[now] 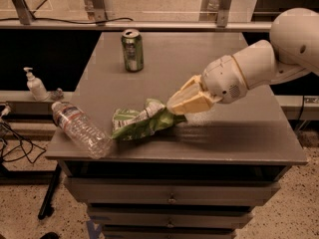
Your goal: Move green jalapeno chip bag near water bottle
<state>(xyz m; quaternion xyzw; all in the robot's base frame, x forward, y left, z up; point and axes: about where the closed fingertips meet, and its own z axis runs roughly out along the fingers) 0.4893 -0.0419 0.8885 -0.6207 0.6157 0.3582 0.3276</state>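
Note:
The green jalapeno chip bag [140, 121] is a crumpled shiny green foil bag lying near the front left of the grey table [234, 133]. My gripper [172, 110], with cream-coloured fingers, is opening at the bag's right end, just above the tabletop. The water bottle [79, 128], clear ribbed plastic with a blue-and-white label, lies on its side at the table's front left corner. The bag's left end is a little right of the bottle, close to touching it.
A green soda can [132, 50] stands upright at the back of the table. A small white pump bottle [36, 84] stands on a ledge left of the table. Drawers [169, 198] sit below the tabletop. Cables run on the floor at left.

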